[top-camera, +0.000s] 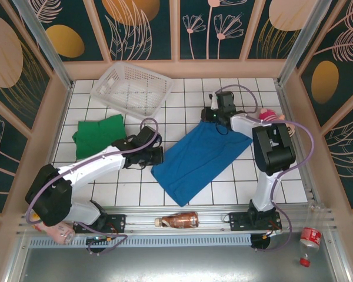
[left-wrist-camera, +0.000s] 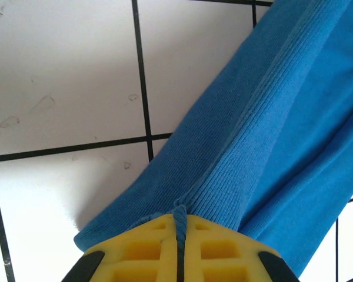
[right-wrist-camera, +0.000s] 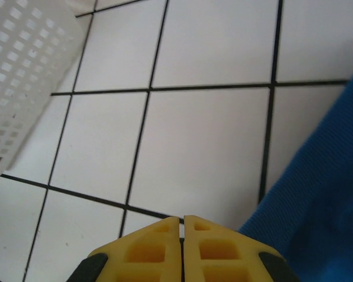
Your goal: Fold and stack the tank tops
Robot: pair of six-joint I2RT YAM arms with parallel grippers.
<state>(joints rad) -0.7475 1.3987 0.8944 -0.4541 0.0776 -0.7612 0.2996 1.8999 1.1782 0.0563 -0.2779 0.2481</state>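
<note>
A blue tank top (top-camera: 200,157) lies spread slantwise on the white tiled table, near its centre. My left gripper (top-camera: 159,155) is at the top's near-left edge. In the left wrist view its yellow fingers (left-wrist-camera: 147,244) are shut on a pinched ridge of the blue ribbed cloth (left-wrist-camera: 265,135). My right gripper (top-camera: 211,116) is at the top's far corner. In the right wrist view it (right-wrist-camera: 182,218) is shut, no cloth shows between its fingertips, and the blue cloth (right-wrist-camera: 317,200) lies just to its right. A green tank top (top-camera: 99,135) lies folded at the left.
A white lattice basket (top-camera: 132,88) stands tilted at the back left and also shows as the white basket (right-wrist-camera: 17,76) in the right wrist view. A brown bottle (top-camera: 179,220) lies on the front rail. A small pink object (top-camera: 270,115) sits by the right arm.
</note>
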